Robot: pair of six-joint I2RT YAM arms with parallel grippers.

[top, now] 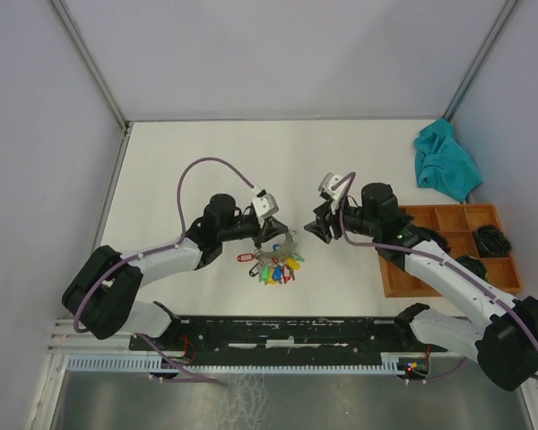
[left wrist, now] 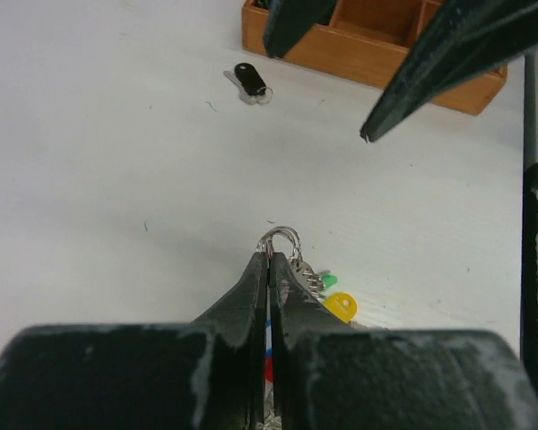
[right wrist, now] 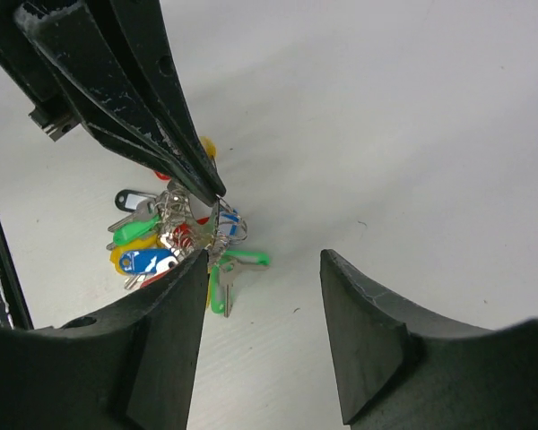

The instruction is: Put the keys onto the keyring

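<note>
The keyring (top: 273,262) hangs in the air as a silver ring with a bunch of red, yellow, green and blue tags. My left gripper (left wrist: 269,255) is shut on the keyring's silver loop (left wrist: 281,238), its tips above the bunch (right wrist: 175,231). My right gripper (right wrist: 264,260) stands open just right of the bunch, with nothing between its fingers. A green-headed key (right wrist: 226,266) is at the bunch's near edge; I cannot tell whether it hangs on the ring. A black key (left wrist: 249,80) lies loose on the table near the wooden tray (left wrist: 377,47).
A wooden tray with compartments (top: 435,218) sits at the right, dark items in its right cells. A teal cloth (top: 446,161) lies crumpled at the back right. White walls close in the table on three sides.
</note>
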